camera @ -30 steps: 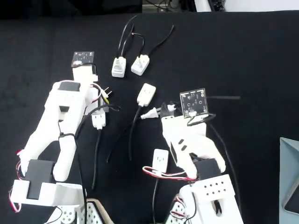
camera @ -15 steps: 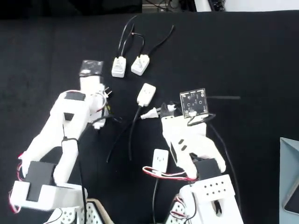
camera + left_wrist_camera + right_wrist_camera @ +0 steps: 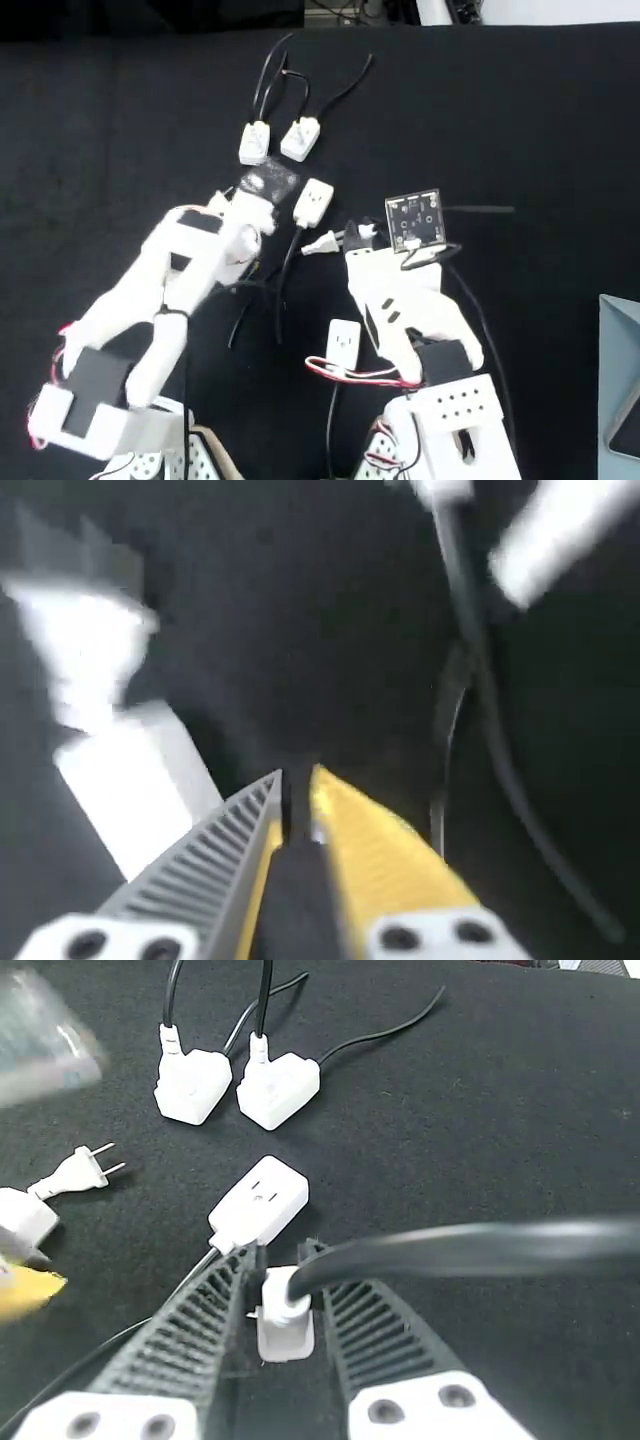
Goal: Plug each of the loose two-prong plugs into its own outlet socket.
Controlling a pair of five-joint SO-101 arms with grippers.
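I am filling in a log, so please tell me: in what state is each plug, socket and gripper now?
Right gripper: fingers shut on plug.
Plug: held, not plugged in.
Second plug: prongs bare, unplugged.
Middle socket: empty.
Near socket: empty.
Far sockets: a plug in each.
Left gripper: nearly shut.

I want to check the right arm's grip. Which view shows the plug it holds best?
The right wrist view: the plug sits clamped in the right tool, close and seen from above. The high view shows the plug small. In the left wrist view I cannot make it out.
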